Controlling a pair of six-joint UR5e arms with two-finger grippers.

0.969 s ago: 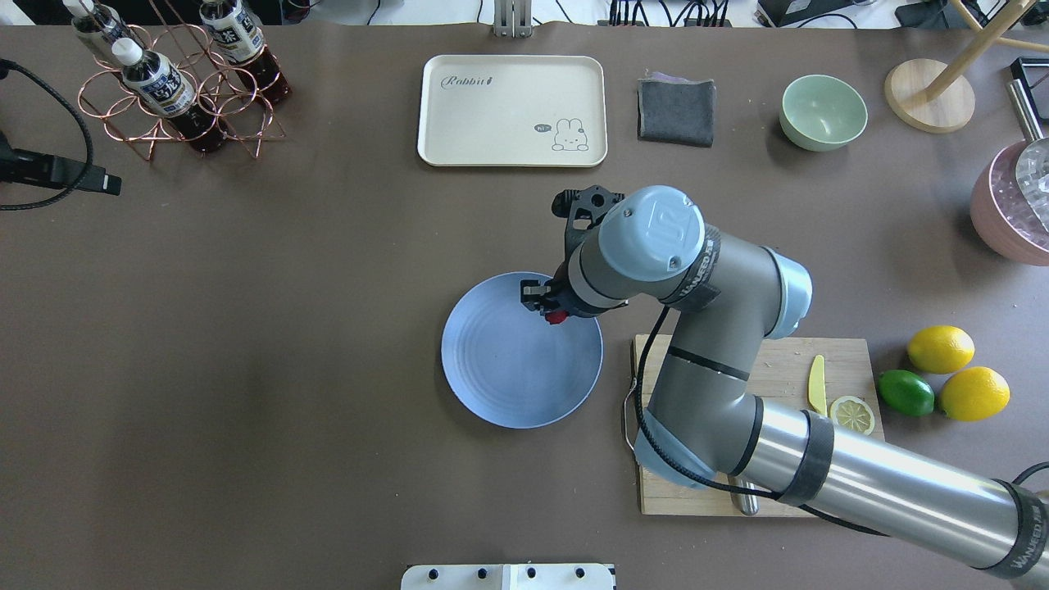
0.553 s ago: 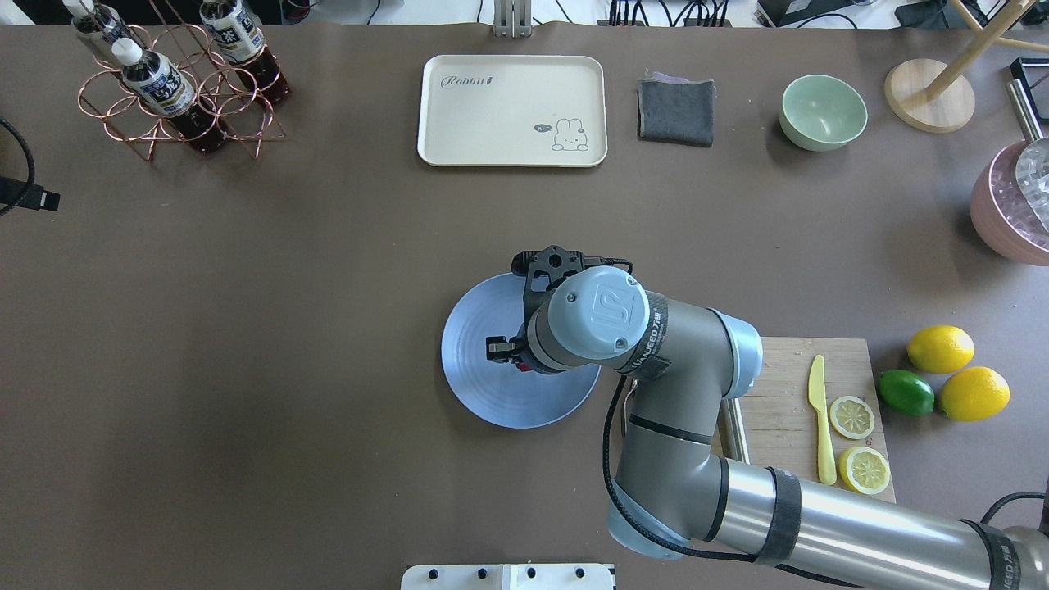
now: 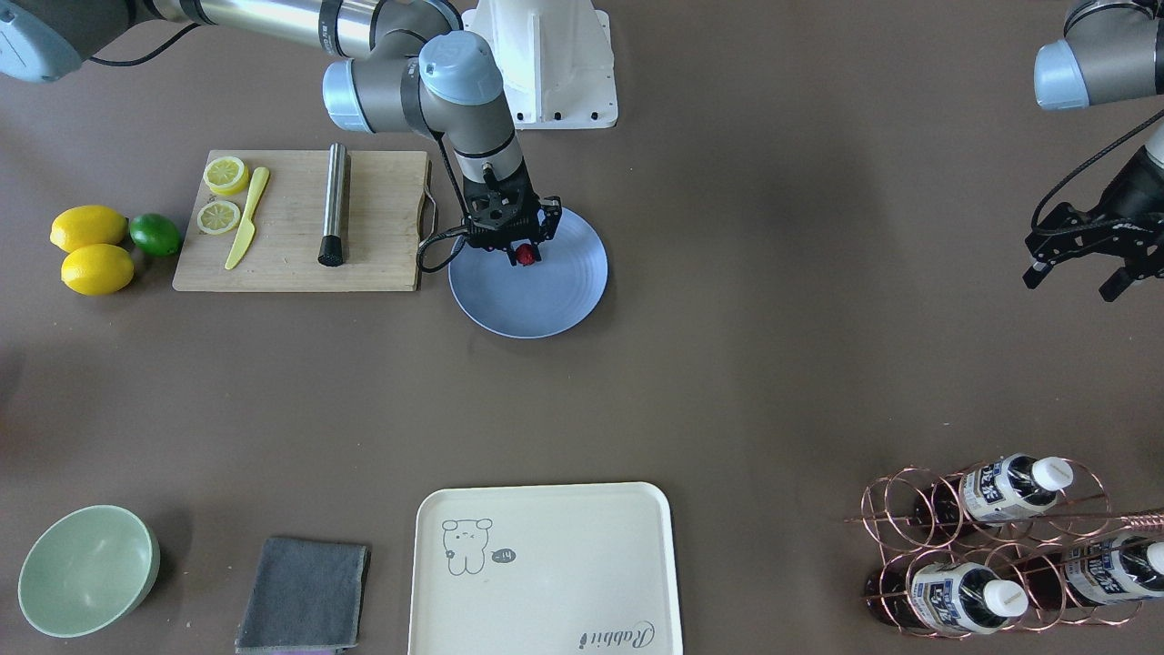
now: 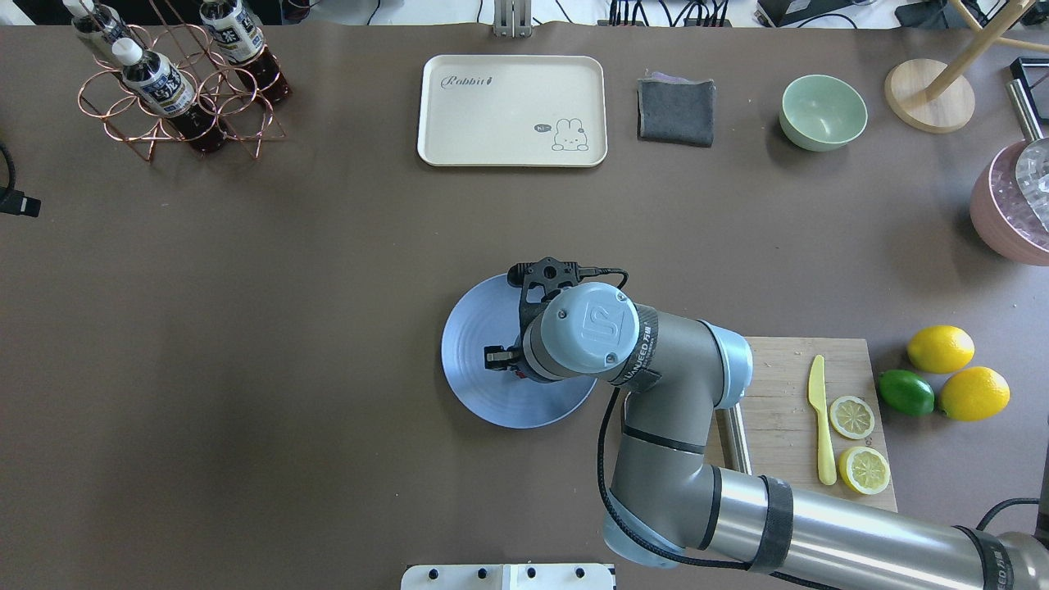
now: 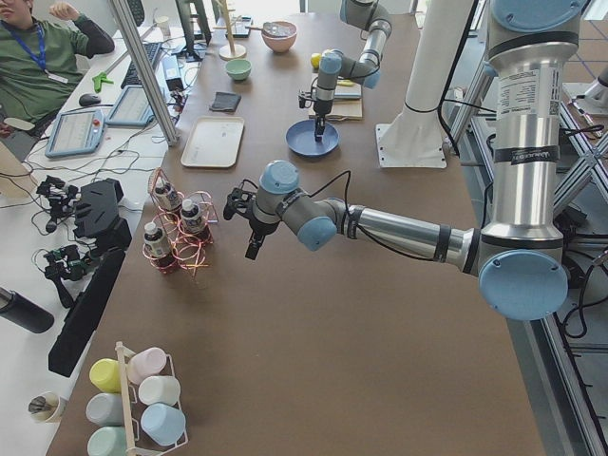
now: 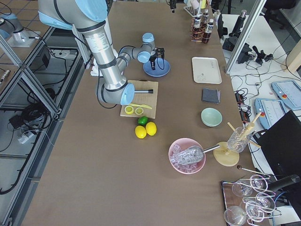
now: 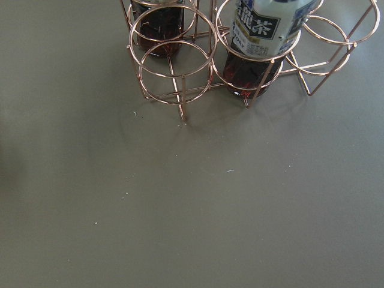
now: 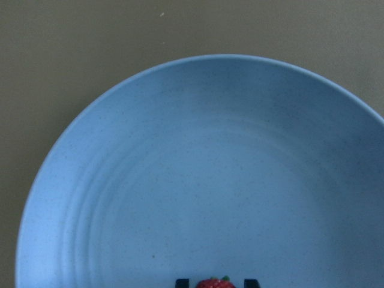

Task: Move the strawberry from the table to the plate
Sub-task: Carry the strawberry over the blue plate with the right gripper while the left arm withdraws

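- Overhead exterior view shows the change. One second ago the right claw (image 4: 501,358) carried the strawberry (image 3: 525,256) above the plate's rim on the side towards the cutting board (image 4: 787,369). Now it hangs over the middle of the plate (image 4: 475,393).
- The right wrist view shows the berry clamped between the two dark fingertips (image 8: 181,283), so this claw is grasping it and has not let go.
- In my judgement the carrying is finished, and only the lowering and the release remain. I cannot tell whether the berry already touches the plate.
- The strawberry is therefore off the tabletop (image 4: 246,328) and over the plate, but it does not lie free on it.
- The left claw (image 3: 1071,284) is well apart from all this, near the wire rack (image 3: 891,498). Its fingers are spread and nothing is between them.
- Containers: the plate carries nothing else. The green bowl (image 4: 823,112) and the cream tray (image 4: 512,111) show nothing inside. The rack holds bottles (image 4: 156,78), and the pink bowl (image 6: 187,172) holds clear pieces that look like ice.
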